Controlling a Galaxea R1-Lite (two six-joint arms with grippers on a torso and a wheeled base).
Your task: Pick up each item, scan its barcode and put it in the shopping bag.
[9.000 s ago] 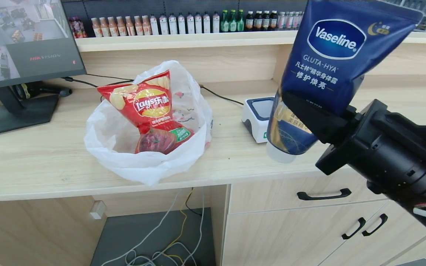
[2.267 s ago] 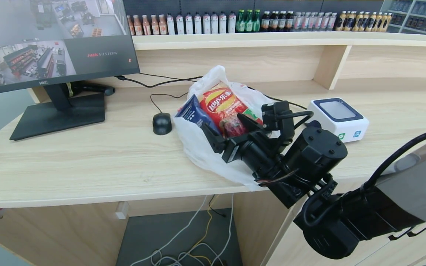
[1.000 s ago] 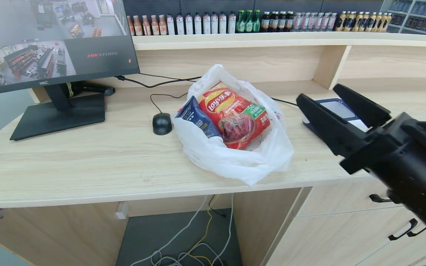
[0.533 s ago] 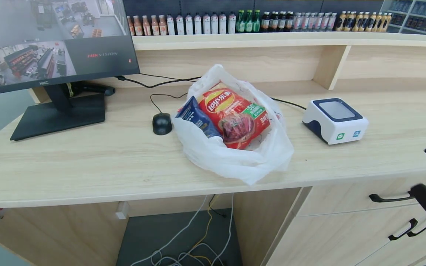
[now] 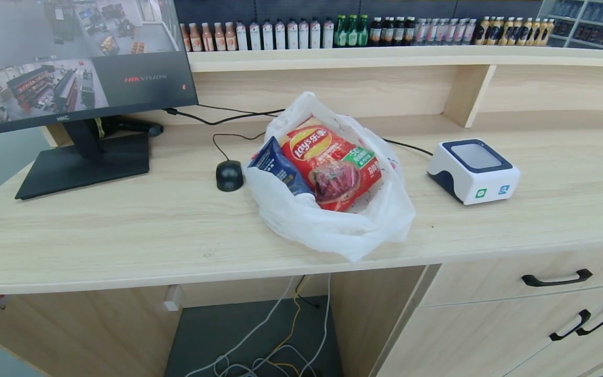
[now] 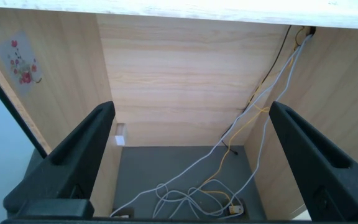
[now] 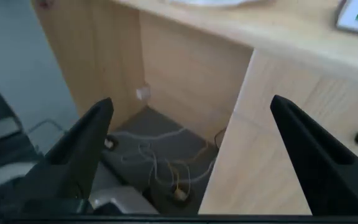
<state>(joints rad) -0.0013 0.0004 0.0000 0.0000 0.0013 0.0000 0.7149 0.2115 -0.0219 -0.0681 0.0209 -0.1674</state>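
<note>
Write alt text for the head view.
A white shopping bag sits open on a wooden counter, holding a red chip bag and a dark blue package. A white barcode scanner stands to its right, a black mouse to its left, and a monitor farther left.

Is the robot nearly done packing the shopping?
Looks about finished. The red chip packet and blue tube lie in the shopping bag, beside the scanner. Nothing is in hand: the left gripper and right gripper are open and empty, below the counter. Nothing seems left to scan.
</note>
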